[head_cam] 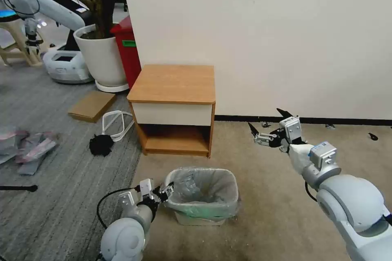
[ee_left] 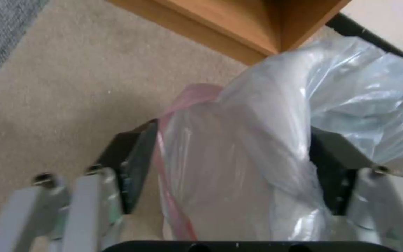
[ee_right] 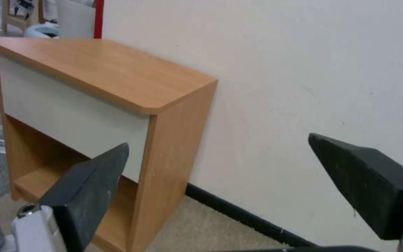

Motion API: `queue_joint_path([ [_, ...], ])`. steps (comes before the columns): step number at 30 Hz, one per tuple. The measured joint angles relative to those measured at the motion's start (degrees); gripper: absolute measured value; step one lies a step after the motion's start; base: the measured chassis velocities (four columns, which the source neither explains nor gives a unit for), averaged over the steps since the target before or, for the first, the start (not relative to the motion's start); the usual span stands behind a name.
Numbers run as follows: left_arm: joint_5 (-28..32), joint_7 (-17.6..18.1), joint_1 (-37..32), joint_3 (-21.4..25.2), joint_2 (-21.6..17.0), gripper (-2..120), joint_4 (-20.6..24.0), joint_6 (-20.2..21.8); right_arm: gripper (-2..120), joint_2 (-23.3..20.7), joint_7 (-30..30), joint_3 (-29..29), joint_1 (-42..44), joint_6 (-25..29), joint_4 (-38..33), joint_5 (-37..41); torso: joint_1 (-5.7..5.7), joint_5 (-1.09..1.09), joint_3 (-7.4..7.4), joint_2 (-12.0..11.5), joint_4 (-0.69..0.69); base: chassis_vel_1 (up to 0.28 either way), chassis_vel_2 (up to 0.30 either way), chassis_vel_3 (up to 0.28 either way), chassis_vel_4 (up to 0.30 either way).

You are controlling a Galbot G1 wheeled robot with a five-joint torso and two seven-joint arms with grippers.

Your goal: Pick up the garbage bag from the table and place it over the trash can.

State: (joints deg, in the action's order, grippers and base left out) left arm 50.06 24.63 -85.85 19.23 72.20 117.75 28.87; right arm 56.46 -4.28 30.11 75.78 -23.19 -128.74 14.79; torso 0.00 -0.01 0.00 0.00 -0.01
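Note:
The garbage bag [head_cam: 203,191] lines the cream trash can [head_cam: 196,220] on the carpet in front of the table [head_cam: 173,83], its crinkly plastic folded over the rim. My left gripper [head_cam: 163,192] is at the can's left rim. In the left wrist view its fingers [ee_left: 134,168] stand open, one on each side of the bag [ee_left: 257,140] where its pinkish-red edge drapes over the rim. My right gripper [head_cam: 265,118] hangs open in the air to the right of the table, holding nothing; its wrist view looks past it [ee_right: 218,140] at the table [ee_right: 94,70] and the wall.
A large white plant pot [head_cam: 102,55] and a red bin [head_cam: 128,49] stand behind the table's left side. Flat cardboard [head_cam: 92,105], a white loop [head_cam: 116,124], a black lump [head_cam: 101,144] and a heap of pink-grey bags [head_cam: 28,147] lie on the grey carpet to the left.

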Motion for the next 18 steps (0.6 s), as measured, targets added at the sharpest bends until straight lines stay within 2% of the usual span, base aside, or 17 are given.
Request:
queue_joint_path([
  [1,0.0,0.0,0.0,0.0,0.0,75,0.0,0.0,98,0.0,0.0,0.0,0.0,0.0,0.0,0.0,0.0,0.0,0.0,0.0,0.0,0.0,0.0,0.0,0.0],
  [7,0.24,-0.33,-0.5,0.4,-0.23,98,1.37,0.41,98,0.06,-0.02,0.24,0.24,-0.05,-0.03,0.03,0.0,0.01,0.0,0.0,0.0,0.0,0.0,0.0,0.0],
  [15,0.14,-2.81,-1.21,1.01,-0.13,100,2.66,0.36,96,0.32,-0.03,0.52,0.31,0.05,-0.03,0.13,0.0,0.01,0.0,0.0,0.0,0.0,0.0,0.0,0.0],
  [17,-0.57,-3.8,-1.78,1.56,-0.16,100,3.45,0.24,96,0.37,-0.04,0.66,0.3,0.1,-0.02,0.27,0.0,0.0,0.0,0.0,0.0,0.0,0.0,0.0,0.0],
  [18,-2.19,-5.49,-2.52,2.19,-0.34,100,4.28,-0.23,95,0.44,-0.01,0.87,0.27,0.18,-0.03,0.76,0.0,0.01,0.0,0.0,0.0,0.0,0.0,0.0,0.0],
])
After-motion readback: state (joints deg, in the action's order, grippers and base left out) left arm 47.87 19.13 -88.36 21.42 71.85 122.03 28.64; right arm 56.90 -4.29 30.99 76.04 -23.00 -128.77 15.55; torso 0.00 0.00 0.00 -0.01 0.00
